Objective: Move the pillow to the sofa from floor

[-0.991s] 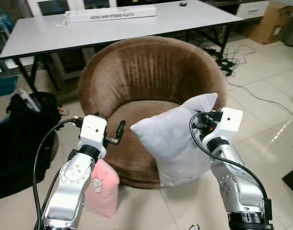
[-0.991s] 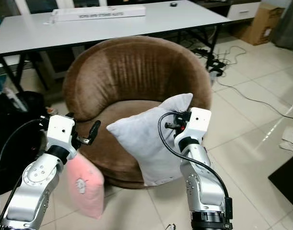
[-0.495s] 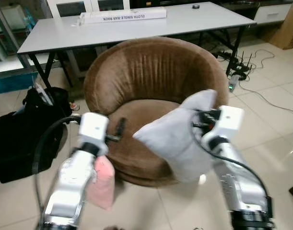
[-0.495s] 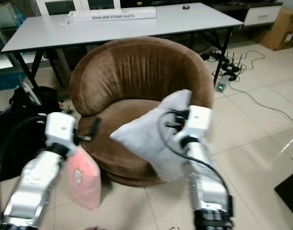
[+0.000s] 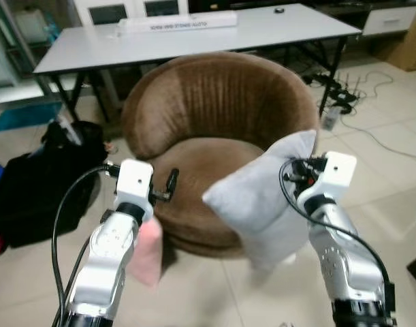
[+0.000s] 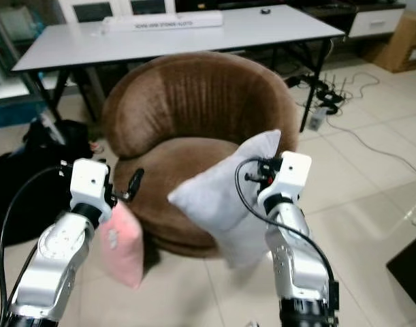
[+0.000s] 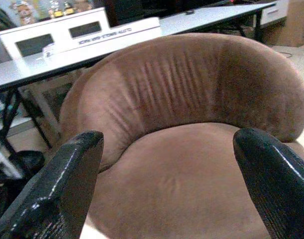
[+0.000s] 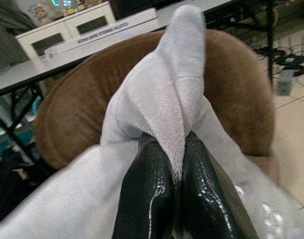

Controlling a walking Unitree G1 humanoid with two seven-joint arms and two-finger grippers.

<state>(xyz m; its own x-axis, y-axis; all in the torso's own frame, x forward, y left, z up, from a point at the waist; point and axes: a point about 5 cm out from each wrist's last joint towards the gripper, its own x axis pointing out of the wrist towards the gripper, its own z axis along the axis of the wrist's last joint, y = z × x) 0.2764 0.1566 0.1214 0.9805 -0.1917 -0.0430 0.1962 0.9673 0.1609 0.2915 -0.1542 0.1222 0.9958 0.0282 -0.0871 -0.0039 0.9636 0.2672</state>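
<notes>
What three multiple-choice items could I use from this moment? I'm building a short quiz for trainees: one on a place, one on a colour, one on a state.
1. Where is the pink pillow?
A. On the white table
B. Low beside the left arm, by the sofa's front
C. On the sofa seat

2. What colour is the pillow held by the right gripper?
A. Light grey
B. Green
C. Black

3. How is the left gripper?
A. Shut on a bag
B. Shut on the pink pillow
C. Open, holding nothing

Answers: 1 B, it rests on the floor beside the brown sofa. 2 A, the grey pillow is pinched between the black fingers. 3 C, its fingers stand wide apart with the sofa seat between them.
</notes>
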